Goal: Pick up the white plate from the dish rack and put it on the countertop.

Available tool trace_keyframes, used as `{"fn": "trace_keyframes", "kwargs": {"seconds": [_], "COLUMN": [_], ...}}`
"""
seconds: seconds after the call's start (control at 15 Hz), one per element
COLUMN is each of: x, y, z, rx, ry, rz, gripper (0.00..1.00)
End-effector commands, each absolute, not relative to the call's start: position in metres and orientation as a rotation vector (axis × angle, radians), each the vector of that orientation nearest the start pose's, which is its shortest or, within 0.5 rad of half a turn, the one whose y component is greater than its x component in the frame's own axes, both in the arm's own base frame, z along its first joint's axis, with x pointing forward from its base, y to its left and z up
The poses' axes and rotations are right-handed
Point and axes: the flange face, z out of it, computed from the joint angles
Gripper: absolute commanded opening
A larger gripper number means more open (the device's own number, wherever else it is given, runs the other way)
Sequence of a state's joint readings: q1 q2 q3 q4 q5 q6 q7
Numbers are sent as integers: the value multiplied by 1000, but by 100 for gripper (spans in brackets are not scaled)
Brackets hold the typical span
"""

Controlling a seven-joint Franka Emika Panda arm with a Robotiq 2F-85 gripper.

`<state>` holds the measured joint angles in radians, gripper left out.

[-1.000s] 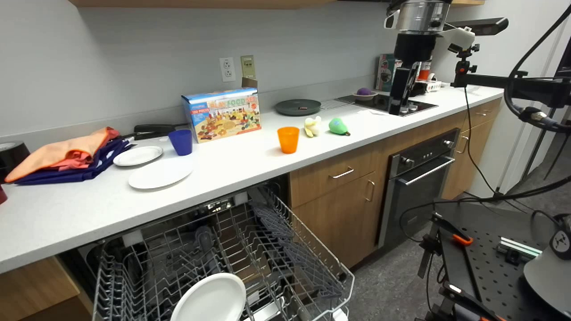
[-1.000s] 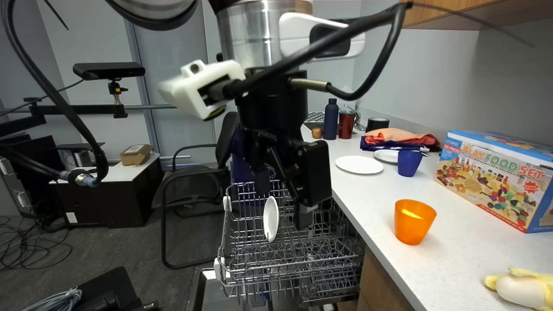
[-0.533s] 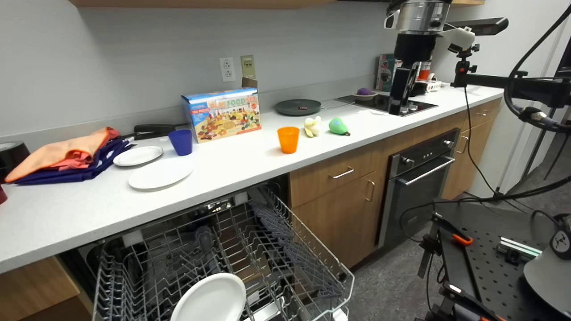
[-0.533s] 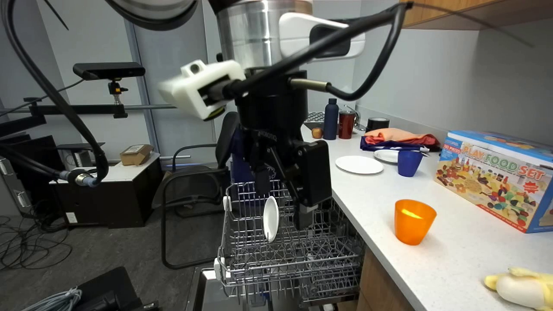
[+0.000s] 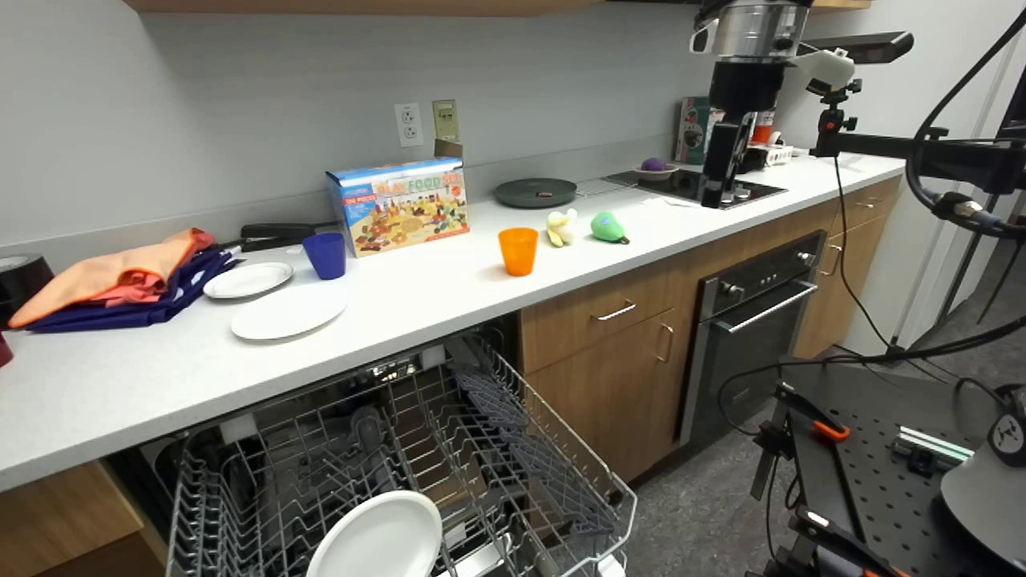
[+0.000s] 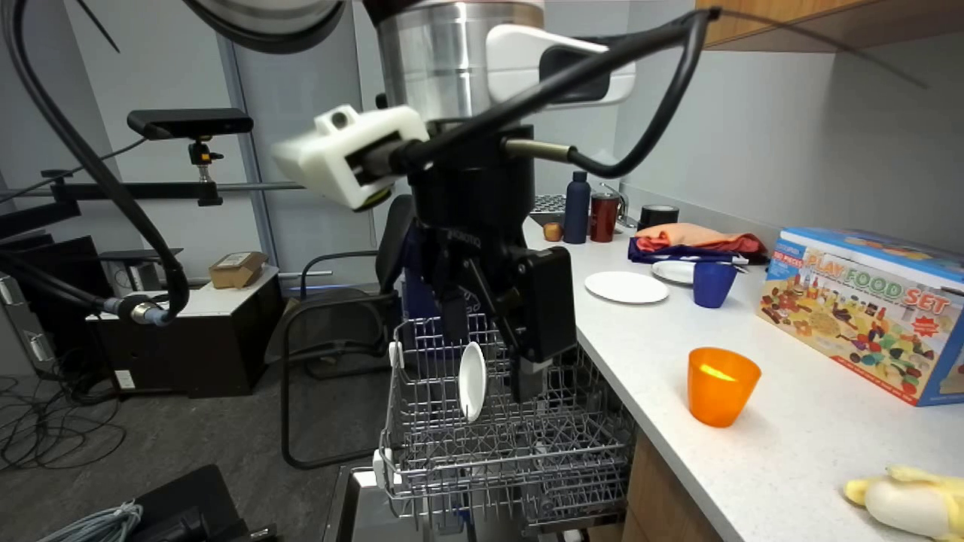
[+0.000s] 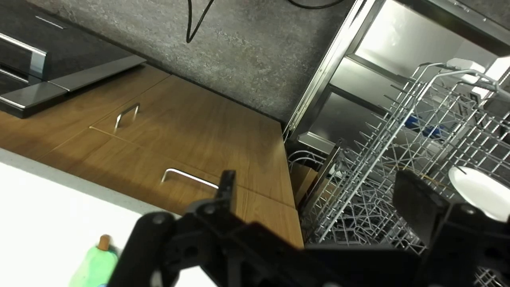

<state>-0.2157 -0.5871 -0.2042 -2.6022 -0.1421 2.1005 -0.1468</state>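
Observation:
The white plate (image 5: 381, 535) stands tilted on edge in the dish rack (image 5: 565, 429). It also shows in an exterior view (image 6: 472, 381) and at the right edge of the wrist view (image 7: 482, 192), partly hidden by a finger. The wire dish rack (image 7: 362, 181) is pulled out below the white countertop (image 5: 425, 320). My gripper (image 7: 316, 177) is open, with nothing between its fingers. In an exterior view the gripper (image 6: 491, 350) overlaps the rack and plate, but it is apart from both. In the opposite exterior view the gripper (image 5: 712, 196) is high near the cooktop, far from the plate.
On the countertop are two other white plates (image 5: 288, 311) (image 5: 248, 280), a blue cup (image 5: 325, 256), an orange cup (image 5: 519, 252), a play food box (image 5: 401, 207), a green toy (image 5: 609, 227) and a dark pan (image 5: 535, 193). Wood cabinets (image 7: 223, 131) stand under the counter edge.
My gripper has shifted very slightly, a few pixels sideways in both exterior views. The plate, rack and other things have not moved.

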Motion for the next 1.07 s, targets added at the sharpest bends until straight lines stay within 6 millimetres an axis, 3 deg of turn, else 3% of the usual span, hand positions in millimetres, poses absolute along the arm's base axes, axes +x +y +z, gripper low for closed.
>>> {"fn": "trace_keyframes", "kwargs": {"seconds": [0.0,0.33,1.0], "x": [339,340,340], "y": [-159,-158,-157], "z": [448,448,448], "rx": [-3155,-3145,-3167], "ry": [166,57,98], "rz": [-114,-130,-115], "gripper": [100,100,100]}}
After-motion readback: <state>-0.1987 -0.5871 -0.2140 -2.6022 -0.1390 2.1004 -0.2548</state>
